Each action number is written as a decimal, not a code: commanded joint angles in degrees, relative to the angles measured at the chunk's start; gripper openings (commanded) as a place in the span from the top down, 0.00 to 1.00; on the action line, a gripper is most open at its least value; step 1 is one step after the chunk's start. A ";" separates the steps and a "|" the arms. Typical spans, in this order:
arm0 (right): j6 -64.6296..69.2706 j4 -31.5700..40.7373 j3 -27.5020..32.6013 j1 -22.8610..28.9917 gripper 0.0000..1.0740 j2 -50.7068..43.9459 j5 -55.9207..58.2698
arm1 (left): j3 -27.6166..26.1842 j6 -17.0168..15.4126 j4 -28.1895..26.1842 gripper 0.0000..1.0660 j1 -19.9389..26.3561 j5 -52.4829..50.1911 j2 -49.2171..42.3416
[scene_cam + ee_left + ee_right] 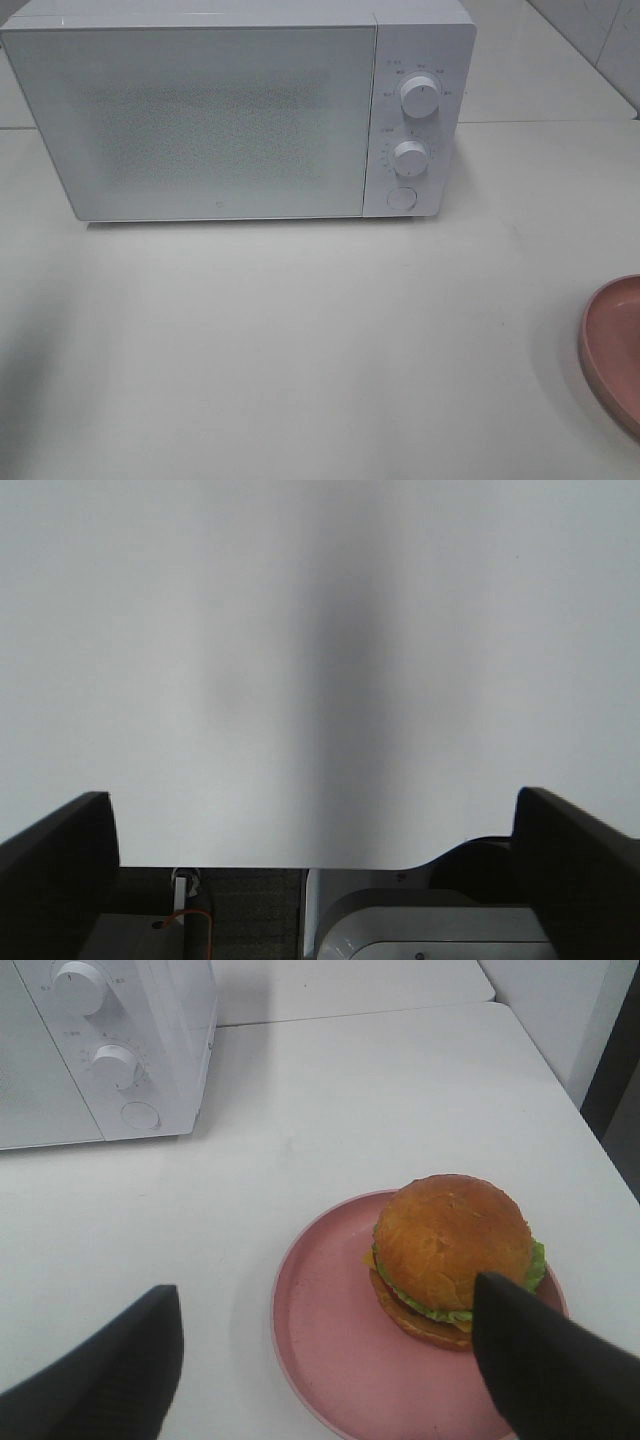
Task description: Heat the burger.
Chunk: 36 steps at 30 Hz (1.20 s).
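Claw tips of the right claw (325, 1360) stand wide apart, holding nothing, above the round pink plate (330, 1360). On that plate sits the domed golden-brown burger (452, 1245) with green lettuce, toward 1 side. The left claw (320, 850) is also spread wide over bare white counter (300, 340). Farther back stands the white microwave (220, 110), door closed, with 2 round dials (418, 97).

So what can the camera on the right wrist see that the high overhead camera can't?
Only the right wrist view shows the burger, sitting off-centre on the pink plate, and the right gripper with its jaws open above the plate. Only the exterior high view shows the microwave's whole closed door. Both show the microwave's two dials and round button, the white table, and the plate, though overhead only its edge appears.
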 commanded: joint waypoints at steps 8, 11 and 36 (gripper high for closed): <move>-0.29 -0.23 0.11 -0.34 0.29 -1.49 -0.46 | 10.20 4.58 0.40 0.06 0.11 -0.80 -18.79; -0.29 -0.23 0.11 -0.34 0.29 -1.49 -0.46 | 12.09 4.58 0.06 0.06 0.11 -0.97 -22.75; -0.29 -0.23 0.11 -0.34 0.29 -1.49 -0.46 | 19.08 4.58 -2.35 0.06 1.49 -2.75 -58.90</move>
